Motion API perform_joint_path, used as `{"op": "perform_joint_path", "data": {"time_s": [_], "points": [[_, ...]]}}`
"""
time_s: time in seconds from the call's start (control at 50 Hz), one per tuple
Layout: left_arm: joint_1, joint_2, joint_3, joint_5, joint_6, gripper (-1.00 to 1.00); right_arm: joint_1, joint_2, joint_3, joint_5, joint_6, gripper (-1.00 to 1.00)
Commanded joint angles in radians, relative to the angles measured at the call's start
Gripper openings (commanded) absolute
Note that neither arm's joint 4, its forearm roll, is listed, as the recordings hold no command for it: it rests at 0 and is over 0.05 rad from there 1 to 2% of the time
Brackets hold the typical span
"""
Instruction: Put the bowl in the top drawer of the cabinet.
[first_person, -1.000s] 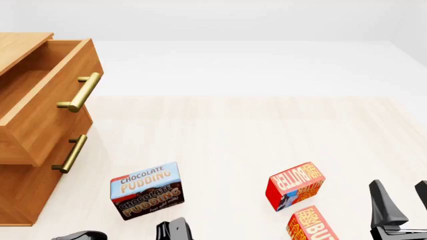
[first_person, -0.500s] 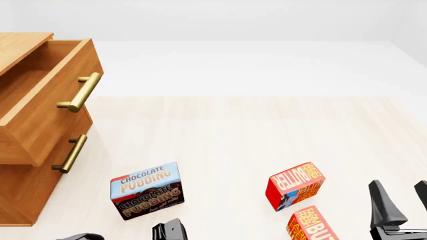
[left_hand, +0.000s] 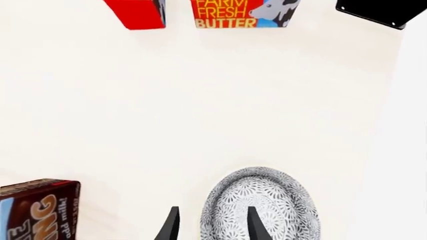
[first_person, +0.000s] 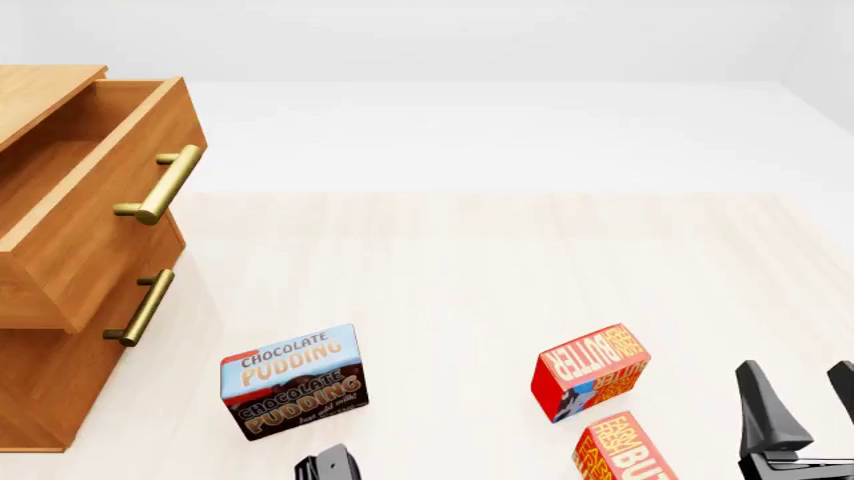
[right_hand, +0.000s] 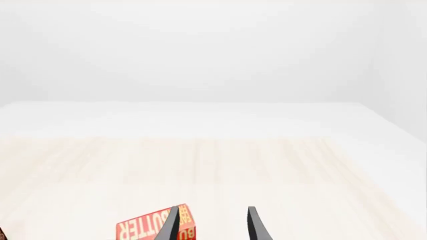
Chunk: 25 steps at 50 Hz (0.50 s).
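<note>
The bowl (left_hand: 267, 202), white with a grey lacy pattern, lies on the table and shows only in the left wrist view. My left gripper (left_hand: 212, 226) is open just over it, one finger above the bowl's inside and the other outside its rim. In the front view only a black tip of that gripper (first_person: 327, 467) shows at the bottom edge. The cabinet (first_person: 40, 400) stands at the left with its top drawer (first_person: 100, 190) pulled out. My right gripper (first_person: 805, 398) is open and holds nothing near the front right corner.
A chocolate pudding box (first_person: 294, 380) stands in front of the cabinet. Two red butter boxes (first_person: 591, 372) (first_person: 621, 450) sit left of the right gripper. The lower drawer (first_person: 140, 308) is shut. Part of the right arm (left_hand: 380, 10) crosses the left wrist view.
My left gripper has sunk toward the front view's bottom edge, so less of it shows. The right gripper and the boxes have stayed put.
</note>
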<state>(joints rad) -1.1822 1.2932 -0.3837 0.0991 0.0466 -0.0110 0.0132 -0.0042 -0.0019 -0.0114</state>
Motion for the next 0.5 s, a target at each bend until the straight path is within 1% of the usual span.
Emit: {"op": "perform_joint_path", "data": {"time_s": [0.02,0.24,0.5], "points": [[0.001,0.013,0.029,-0.047,-0.018,1.0,-0.001,0.003,0.0,-0.001,-0.005,1.0],[0.028,0.004,0.058,-0.076,-0.02,1.0,-0.001,0.009,0.0,-0.003,-0.01,1.0],[0.025,0.016,0.069,-0.108,-0.026,1.0,-0.002,0.013,0.0,-0.005,-0.015,1.0]]}}
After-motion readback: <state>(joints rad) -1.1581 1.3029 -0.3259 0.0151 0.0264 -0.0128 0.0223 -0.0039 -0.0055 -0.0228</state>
